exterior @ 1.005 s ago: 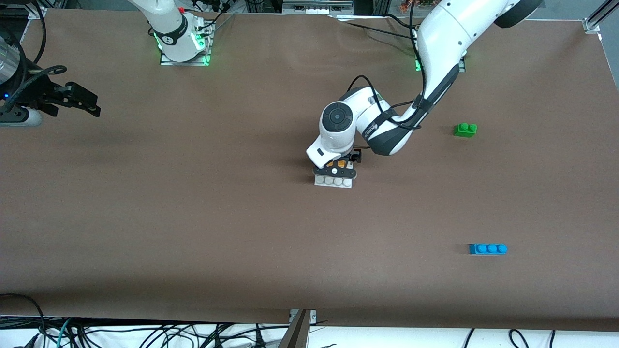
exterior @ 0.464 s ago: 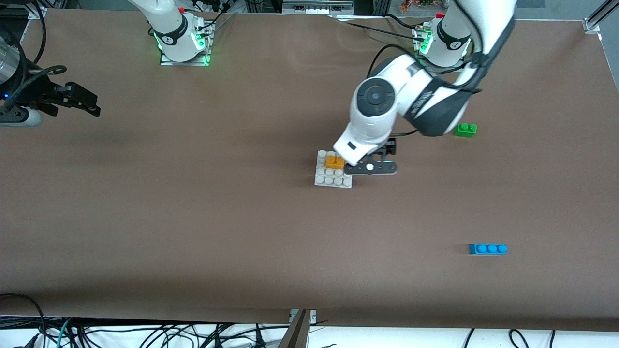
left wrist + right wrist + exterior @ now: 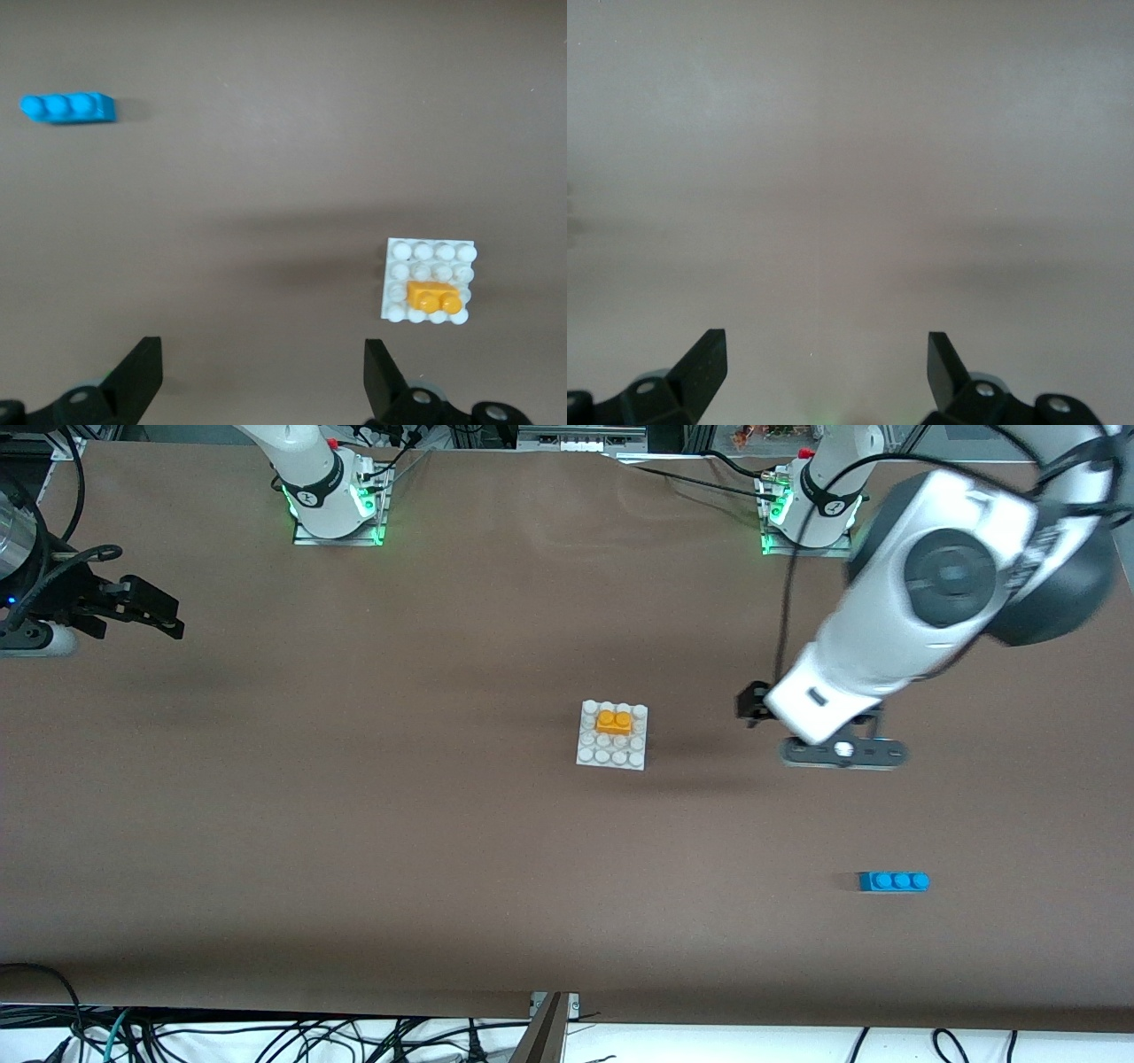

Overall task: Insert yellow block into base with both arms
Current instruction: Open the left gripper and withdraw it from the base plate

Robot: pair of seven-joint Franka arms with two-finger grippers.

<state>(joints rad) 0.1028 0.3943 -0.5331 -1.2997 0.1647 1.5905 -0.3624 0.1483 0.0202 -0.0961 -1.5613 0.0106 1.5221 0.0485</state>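
The yellow block sits pressed onto the white studded base at mid-table, on the base's rows farther from the front camera. My left gripper hangs open and empty in the air over bare table, off toward the left arm's end from the base. The left wrist view shows the yellow block on the base, well apart from the open left gripper. My right gripper waits at the right arm's end of the table. In its wrist view the right gripper is open over bare brown table.
A blue three-stud brick lies nearer the front camera, toward the left arm's end, and the blue brick also shows in the left wrist view. Cables run along the table's front edge.
The left arm has lifted off the base and swung toward its own end of the table, leaving the yellow block on the base. The right arm has not moved.
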